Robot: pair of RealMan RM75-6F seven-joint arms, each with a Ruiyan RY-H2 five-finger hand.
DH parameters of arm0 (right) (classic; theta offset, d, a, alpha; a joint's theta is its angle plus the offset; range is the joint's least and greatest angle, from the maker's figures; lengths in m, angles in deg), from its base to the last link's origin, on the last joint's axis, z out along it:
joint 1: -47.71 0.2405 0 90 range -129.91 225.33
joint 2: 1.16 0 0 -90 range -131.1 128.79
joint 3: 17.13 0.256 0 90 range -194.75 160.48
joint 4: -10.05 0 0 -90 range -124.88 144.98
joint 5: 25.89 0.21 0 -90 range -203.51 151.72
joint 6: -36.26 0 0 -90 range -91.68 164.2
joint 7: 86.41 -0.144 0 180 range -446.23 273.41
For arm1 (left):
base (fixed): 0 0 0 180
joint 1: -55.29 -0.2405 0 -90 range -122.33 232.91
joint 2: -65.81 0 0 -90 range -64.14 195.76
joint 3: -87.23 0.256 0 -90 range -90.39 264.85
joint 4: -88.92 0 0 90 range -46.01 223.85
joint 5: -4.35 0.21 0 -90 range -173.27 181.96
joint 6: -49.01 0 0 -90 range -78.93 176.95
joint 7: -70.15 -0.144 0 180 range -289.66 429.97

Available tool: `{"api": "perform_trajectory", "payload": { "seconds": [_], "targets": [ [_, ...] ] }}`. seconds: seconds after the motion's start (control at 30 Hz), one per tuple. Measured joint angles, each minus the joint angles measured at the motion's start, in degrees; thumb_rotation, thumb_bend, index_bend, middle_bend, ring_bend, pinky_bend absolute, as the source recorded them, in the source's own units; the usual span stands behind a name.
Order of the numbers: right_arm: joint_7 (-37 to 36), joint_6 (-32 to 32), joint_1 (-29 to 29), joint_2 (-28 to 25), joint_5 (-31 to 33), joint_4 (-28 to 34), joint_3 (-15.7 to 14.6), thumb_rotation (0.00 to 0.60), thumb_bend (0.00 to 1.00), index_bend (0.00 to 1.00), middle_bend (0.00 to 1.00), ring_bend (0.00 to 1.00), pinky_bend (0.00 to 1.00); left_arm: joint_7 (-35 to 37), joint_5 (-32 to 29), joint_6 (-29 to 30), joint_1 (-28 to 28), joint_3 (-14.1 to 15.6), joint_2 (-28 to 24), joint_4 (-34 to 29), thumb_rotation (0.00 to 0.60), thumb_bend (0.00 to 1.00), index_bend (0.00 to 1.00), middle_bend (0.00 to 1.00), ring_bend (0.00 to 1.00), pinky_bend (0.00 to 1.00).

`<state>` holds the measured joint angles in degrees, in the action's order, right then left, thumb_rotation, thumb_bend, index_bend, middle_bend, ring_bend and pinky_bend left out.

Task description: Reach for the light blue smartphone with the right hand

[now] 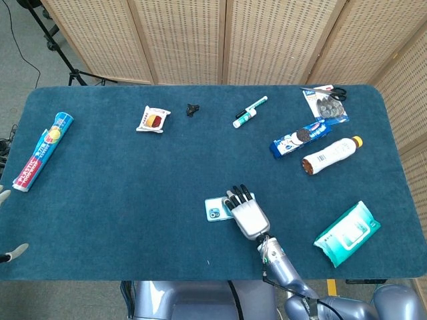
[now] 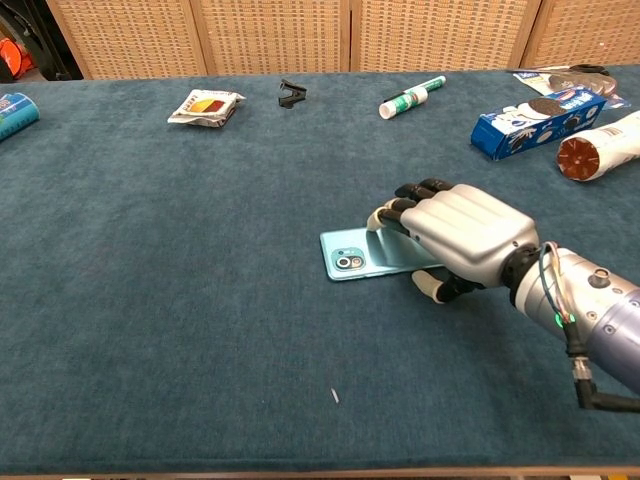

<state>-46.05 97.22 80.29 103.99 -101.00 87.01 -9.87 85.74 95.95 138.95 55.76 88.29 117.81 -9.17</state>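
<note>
I have the right hand (image 2: 455, 238) over the light blue smartphone (image 2: 372, 254), which lies flat near the counter's (image 1: 133, 187) middle, fingers (image 2: 400, 212) curling onto it without gripping, so next I judge I must close around its edges.

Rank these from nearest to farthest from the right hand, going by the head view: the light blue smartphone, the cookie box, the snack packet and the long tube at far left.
From the right hand:
1. Light blue smartphone, partly under the fingers.
2. Cookie box, up and to the right.
3. Snack packet, up and to the left.
4. Long tube, near the table's far left edge.
</note>
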Motion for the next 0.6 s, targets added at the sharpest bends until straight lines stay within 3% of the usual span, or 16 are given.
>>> {"api": "perform_trajectory", "payload": {
  "seconds": [0.13,0.3,0.6],
  "targets": [
    [-1.35,0.49,0.28,0.4,-0.66,-0.74,0.04,0.6,0.75,0.35,0.33,0.21,0.16,-0.05,-0.19,-0.06,0.02,-0.07,0.03,0.01,0.6,0.0,0.0,0.0,0.0,0.0],
    [-2.99,0.96,0.83,0.36,-0.51,0.35,1.33,0.6,0.82,0.38,0.37,0.26,0.17,-0.65,-0.27,-0.54,0.2,-0.05,0.17,-0.13,0.6,0.0,0.0,0.0,0.0,0.0],
    [-0.46,0.21,3.58,-0.09,4.32,3.33,5.86,0.6,0.84,0.38,0.39,0.27,0.17,-0.65,-0.25,-0.48,0.15,-0.03,0.16,-0.2,0.6,0.0,0.0,0.0,0.0,0.0]
  ]
}}
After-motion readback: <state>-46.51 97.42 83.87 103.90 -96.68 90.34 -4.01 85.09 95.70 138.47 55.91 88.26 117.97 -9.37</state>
